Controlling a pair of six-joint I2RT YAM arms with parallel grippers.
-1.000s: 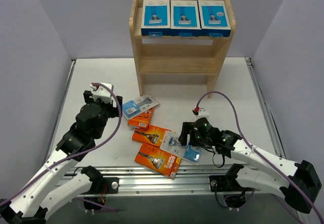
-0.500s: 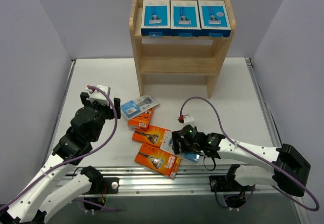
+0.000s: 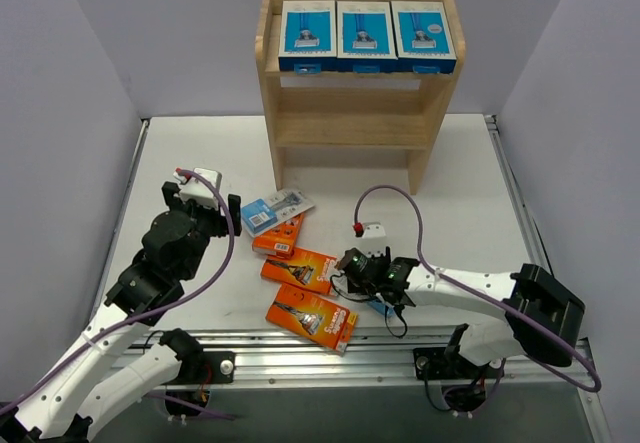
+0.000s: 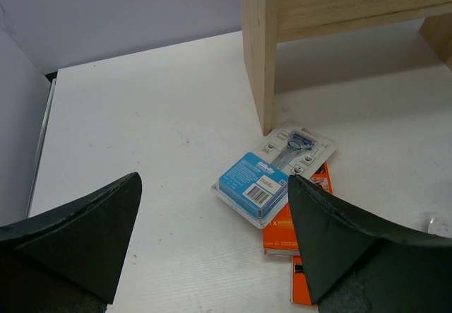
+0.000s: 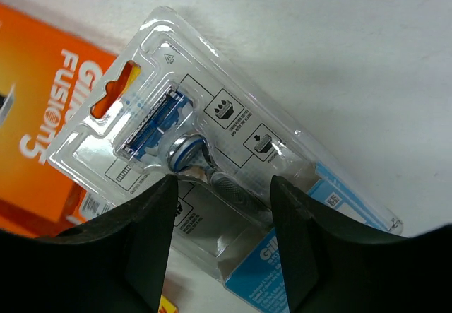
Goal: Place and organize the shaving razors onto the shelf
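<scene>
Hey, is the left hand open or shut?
Open: the left hand has its fingers wide apart, gripping nothing.

Three blue boxes, three orange boxes, two blisters.

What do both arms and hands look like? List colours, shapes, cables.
The left arm and right arm: white links, black joints. A purple cable loops along each, red-tipped at a white wrist box. The left hand and right hand: black, wedge-shaped fingers.

From above, the right hand hides most of the blister pack.
</scene>
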